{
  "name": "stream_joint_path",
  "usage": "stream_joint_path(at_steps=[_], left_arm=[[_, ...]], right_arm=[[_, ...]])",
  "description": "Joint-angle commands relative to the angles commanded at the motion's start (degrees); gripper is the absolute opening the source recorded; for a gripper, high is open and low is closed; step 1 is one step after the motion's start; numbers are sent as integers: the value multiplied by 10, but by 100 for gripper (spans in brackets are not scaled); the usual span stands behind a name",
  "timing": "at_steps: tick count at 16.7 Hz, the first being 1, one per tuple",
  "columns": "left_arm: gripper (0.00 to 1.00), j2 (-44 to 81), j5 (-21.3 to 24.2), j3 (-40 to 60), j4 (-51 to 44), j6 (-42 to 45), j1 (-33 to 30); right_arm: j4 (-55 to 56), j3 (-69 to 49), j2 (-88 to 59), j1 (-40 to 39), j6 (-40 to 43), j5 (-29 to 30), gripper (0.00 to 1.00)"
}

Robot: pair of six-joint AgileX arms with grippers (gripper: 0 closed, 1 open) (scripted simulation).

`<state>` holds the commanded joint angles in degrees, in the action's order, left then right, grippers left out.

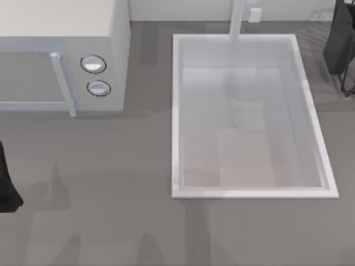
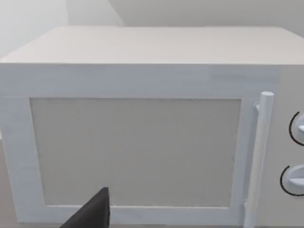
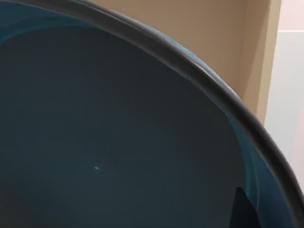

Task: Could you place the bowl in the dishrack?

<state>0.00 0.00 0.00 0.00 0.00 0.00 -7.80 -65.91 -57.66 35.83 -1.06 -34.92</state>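
Blue-teal and shiny, the bowl (image 3: 109,142) sits right up close in the right wrist view. It looks hard, smooth and slippery, and might break if dropped, so its dark rim is the best place to hold. I cannot tell how the right fingers are set. Thin dishrack (image 1: 345,83) wires show at the table's far right, past the white sink (image 1: 177,111)

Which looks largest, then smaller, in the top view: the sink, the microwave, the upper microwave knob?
1. Sink, fully in view.
2. Microwave, cut by the frame's edge, so its true extent is unsure.
3. Upper knob, clearly smallest.
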Motion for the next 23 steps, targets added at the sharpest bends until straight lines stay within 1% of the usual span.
stream_joint_path(at_steps=[2,4,11,14,17,22,23], left_arm=[[100,0,0,0,0,0,0],[100,0,0,0,0,0,0],[100,0,0,0,0,0,0],[100,0,0,0,0,0,0],[100,0,0,0,0,0,0],[100,0,0,0,0,0,0],[100,0,0,0,0,0,0]], right_arm=[[31,2,-32,-10,0,11,0],[87,7,-84,-26,-1,29,0],[389,56,-326,-117,2,125,0],[494,81,-406,-156,2,164,0],[545,97,-449,-180,1,188,0],[550,98,-453,-182,1,190,0],[550,98,-453,-182,1,190,8]])
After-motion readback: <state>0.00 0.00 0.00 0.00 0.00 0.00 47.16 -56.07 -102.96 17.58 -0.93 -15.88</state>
